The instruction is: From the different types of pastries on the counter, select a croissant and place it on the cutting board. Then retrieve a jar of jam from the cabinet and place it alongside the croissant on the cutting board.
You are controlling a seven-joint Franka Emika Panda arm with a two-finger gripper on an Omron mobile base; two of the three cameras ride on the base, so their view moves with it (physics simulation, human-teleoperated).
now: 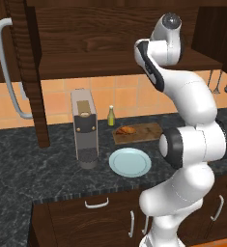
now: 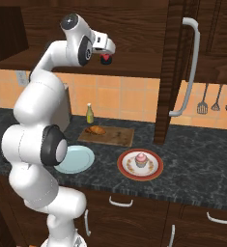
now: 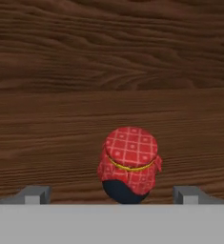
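Observation:
The jar of jam (image 3: 129, 164), dark with a red checked cloth lid, stands on the shelf of the open cabinet (image 2: 134, 38). My gripper (image 3: 112, 194) is open, with a fingertip on either side of the jar and a gap to each. The right base view shows the gripper (image 2: 106, 54) up at the shelf, with the jar (image 2: 106, 60) red just below the hand. Down on the counter (image 2: 192, 164), the golden-brown croissant (image 2: 95, 130) lies on the left part of the wooden cutting board (image 2: 117, 136). The left base view also has the croissant (image 1: 126, 130) on the cutting board (image 1: 144, 132).
A light-blue plate (image 1: 130, 162) lies in front of the board. A red plate (image 2: 127, 170) holds a pink-topped cupcake (image 2: 141, 159). A yellow-green bottle (image 2: 90, 114) and a coffee machine (image 1: 84, 128) stand at the back. The open cabinet door (image 2: 175, 72) hangs right of the board.

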